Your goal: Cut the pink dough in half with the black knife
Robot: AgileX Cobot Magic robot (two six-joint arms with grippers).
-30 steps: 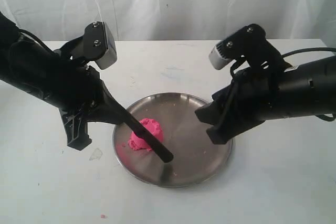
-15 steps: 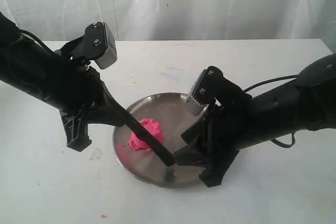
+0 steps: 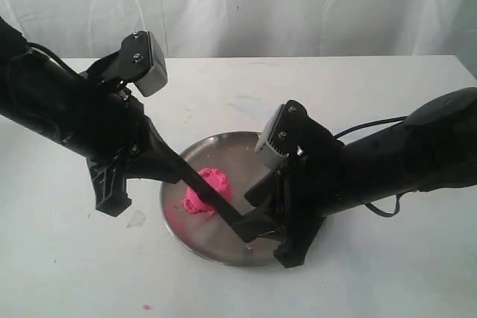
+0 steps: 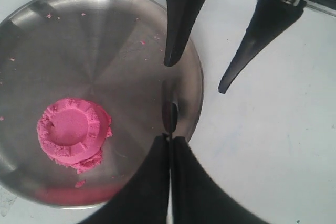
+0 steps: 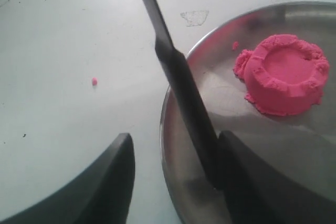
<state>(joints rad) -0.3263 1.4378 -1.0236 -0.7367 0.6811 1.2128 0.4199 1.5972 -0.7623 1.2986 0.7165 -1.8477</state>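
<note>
Left gripper (image 4: 169,145) clamps the black knife (image 3: 212,197); right gripper (image 5: 176,182) spreads wide around its handle.

The exterior view looks down at an angle from in front of the white surface (image 3: 387,273), far enough back to take in both arms and the curtain behind. The left wrist view looks almost straight down, close above the round steel plate (image 4: 126,35), past its own jaws. The right wrist view sits lower and closer, looking obliquely across the plate's rim. All three share the plate, the pink dough (image 3: 205,191) and the black knife (image 5: 181,85).
</note>
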